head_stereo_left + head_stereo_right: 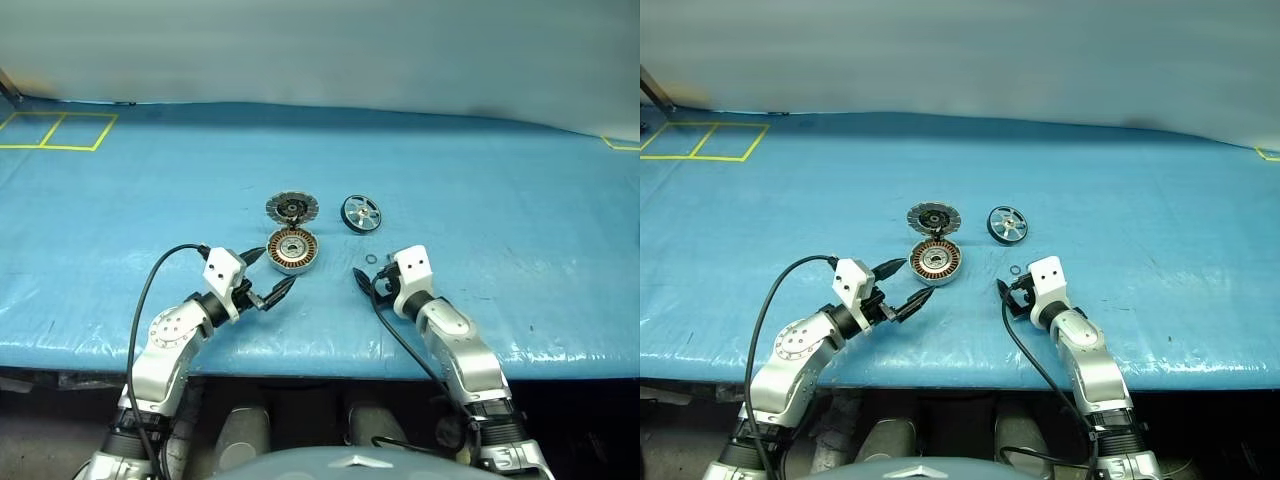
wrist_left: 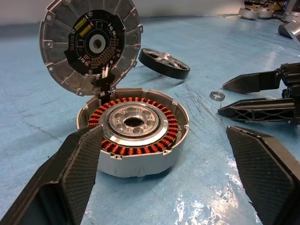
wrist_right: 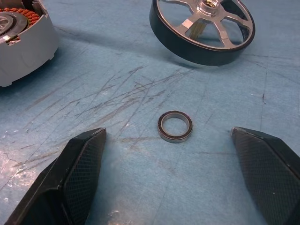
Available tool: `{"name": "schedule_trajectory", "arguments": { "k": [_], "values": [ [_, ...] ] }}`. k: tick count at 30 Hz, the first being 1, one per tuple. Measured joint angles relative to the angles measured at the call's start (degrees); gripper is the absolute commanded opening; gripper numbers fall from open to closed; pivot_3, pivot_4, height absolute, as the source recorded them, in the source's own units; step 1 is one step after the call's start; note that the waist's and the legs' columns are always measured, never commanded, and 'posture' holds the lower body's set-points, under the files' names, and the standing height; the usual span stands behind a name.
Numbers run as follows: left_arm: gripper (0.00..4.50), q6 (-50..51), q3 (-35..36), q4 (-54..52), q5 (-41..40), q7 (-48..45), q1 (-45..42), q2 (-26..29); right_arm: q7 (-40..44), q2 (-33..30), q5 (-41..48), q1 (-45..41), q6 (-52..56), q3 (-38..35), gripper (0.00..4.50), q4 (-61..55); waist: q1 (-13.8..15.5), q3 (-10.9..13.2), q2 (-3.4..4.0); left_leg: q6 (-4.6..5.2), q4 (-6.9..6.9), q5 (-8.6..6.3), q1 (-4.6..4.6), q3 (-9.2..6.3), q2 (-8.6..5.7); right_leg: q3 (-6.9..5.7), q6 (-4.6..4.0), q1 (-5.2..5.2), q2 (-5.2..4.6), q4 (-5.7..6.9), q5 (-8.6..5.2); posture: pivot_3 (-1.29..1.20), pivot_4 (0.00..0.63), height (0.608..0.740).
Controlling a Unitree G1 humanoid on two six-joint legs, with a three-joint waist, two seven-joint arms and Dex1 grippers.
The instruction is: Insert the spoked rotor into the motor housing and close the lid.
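Spoked rotor [image 1: 361, 212] lay mid-table just beyond the spread right gripper [image 1: 366, 280], a small ring [image 3: 175, 126] between them; the spread left gripper [image 1: 266, 276] flanked the motor housing [image 1: 292, 250], lid [image 1: 291, 207] hinged up. Best grip the ring first; blue table [image 1: 520, 210] open all round

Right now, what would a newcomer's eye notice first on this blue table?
The round motor housing with copper-orange windings lies at the table's middle, its grey notched lid standing open behind it. To its right lie the dark-rimmed spoked rotor and a tiny loose ring, with the open left gripper and right gripper nearby.
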Motion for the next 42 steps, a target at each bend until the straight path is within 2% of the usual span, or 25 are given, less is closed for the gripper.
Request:
{"name": "schedule_trajectory", "arguments": {
  "k": [11, 14, 22, 24, 34, 42],
  "values": [
    [4.48, -2.7, 0.0, 3.0, 1.4, -0.2, -0.1, -0.6, -0.6, 0.2, -0.9, -0.1, -0.2, 0.1, 4.5, 0.3, 0.1, 0.0, -0.01, 0.0, 0.02, 0.0, 0.01, -0.01, 0.0, -0.01, 0.02, 0.02, 0.0, 0.0, 0.01, 0.0, 0.15, 0.74],
    [4.5, -2.9, 0.0, 3.1, 1.3, -1.1, -0.1, -0.6, -0.5, 0.1, -0.9, -0.1, -0.2, 0.1, 3.84, 0.3, 0.1, 0.0, -0.01, 0.0, 0.02, 0.0, 0.01, -0.01, 0.0, 0.0, 0.01, 0.02, 0.0, 0.0, 0.01, 0.0, 0.15, 0.74],
    [4.5, -2.9, 0.1, 3.1, 1.2, -1.3, -0.8, -1.3, -0.3, 0.1, -1.2, 0.0, -0.7, 0.7, 1.2, 0.3, 0.1, 0.0, -0.01, 0.0, 0.02, 0.0, 0.01, -0.01, 0.0, 0.0, 0.02, 0.02, 0.0, 0.0, 0.0, 0.0, 0.15, 0.74],
    [4.5, -2.9, 0.1, 3.1, 1.2, -1.3, -0.8, -1.3, -0.5, 0.1, -1.3, 0.0, -0.7, 0.7, 0.75, 0.3, 0.1, 0.0, -0.02, 0.0, 0.02, 0.0, 0.01, -0.01, 0.0, 0.0, 0.02, 0.02, 0.0, 0.0, 0.01, 0.0, 0.15, 0.74],
    [4.5, -2.3, 0.1, 3.0, 1.1, -1.2, -0.9, -1.5, -0.1, 0.0, -0.6, 1.7, -0.5, 0.6, 0.76, -1.4, 0.2, 0.0, -0.02, 0.0, 0.0, 0.0, -0.01, -0.02, 0.0, -0.02, 0.03, 0.02, 0.0, 0.0, 0.0, 0.0, 0.15, 0.74],
    [4.5, -0.1, 0.2, -0.4, -1.2, -4.0, -1.8, 0.9, 6.8, -1.8, 6.3, 4.8, 4.5, 1.1, 0.76, -11.6, 0.0, 0.1, 0.07, 0.0, -0.03, 0.0, -0.02, -0.03, 0.01, -0.02, 0.01, -0.02, 0.01, 0.0, -0.02, 0.0, 0.15, 0.74]
  ]
}}
